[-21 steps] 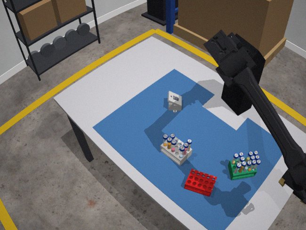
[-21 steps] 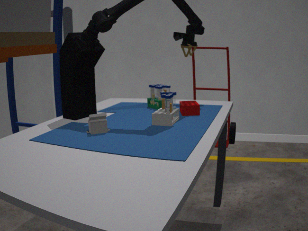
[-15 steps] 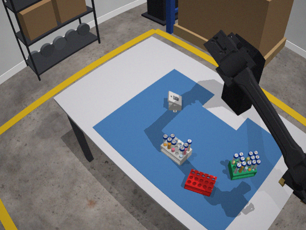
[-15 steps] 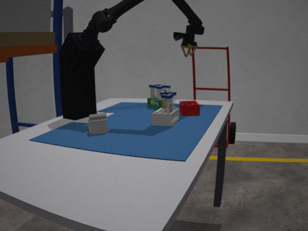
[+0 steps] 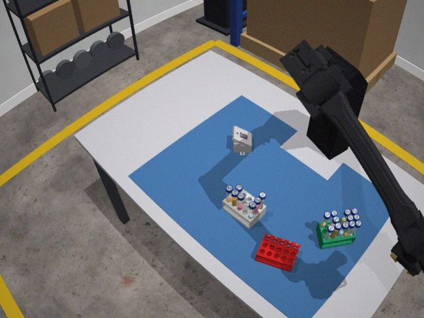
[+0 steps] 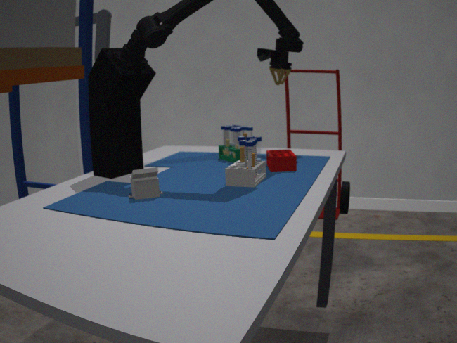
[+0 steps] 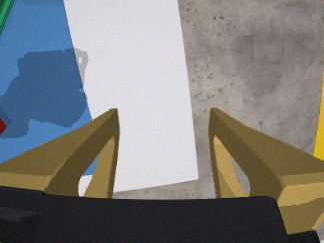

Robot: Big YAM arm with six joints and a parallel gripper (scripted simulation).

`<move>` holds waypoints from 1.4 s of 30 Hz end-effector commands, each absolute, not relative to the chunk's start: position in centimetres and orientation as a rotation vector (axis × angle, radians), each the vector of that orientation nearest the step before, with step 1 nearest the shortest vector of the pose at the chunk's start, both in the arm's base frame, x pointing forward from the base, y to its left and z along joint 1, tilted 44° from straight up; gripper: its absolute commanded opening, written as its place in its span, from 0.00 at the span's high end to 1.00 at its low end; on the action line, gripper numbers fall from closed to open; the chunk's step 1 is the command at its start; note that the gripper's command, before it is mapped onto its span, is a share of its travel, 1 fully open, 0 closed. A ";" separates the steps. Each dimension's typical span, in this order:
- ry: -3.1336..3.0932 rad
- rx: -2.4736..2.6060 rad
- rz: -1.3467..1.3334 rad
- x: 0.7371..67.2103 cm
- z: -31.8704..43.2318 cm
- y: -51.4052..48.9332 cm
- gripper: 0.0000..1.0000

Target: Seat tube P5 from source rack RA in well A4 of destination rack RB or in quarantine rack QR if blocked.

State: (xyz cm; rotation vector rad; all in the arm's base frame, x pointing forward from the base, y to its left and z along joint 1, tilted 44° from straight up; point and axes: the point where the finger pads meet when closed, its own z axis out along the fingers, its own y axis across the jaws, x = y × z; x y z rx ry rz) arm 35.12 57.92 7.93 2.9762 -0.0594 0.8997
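Gripper (image 6: pixel 279 78): high above the table (image 6: pixel 155 258) edge, fingers half-parted, nothing between them. Green rack RA (image 5: pixel 333 239): on blue mat (image 5: pixel 178 171), full of capped tubes; P5 among them, cap IDs unreadable. White rack RB (image 5: pixel 239 214), red rack QR (image 5: pixel 277 253) nearby.

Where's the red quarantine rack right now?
Top view: the red quarantine rack sits on the blue bench mat near the table's front edge, between the white rack and green rack.
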 end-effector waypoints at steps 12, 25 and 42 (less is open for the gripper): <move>-0.792 3.044 0.983 38.9 11.3 52.9 0.70; -1.342 2.951 0.995 41.8 11.4 47.2 0.70; -2.078 2.678 0.972 43.8 11.2 39.9 0.70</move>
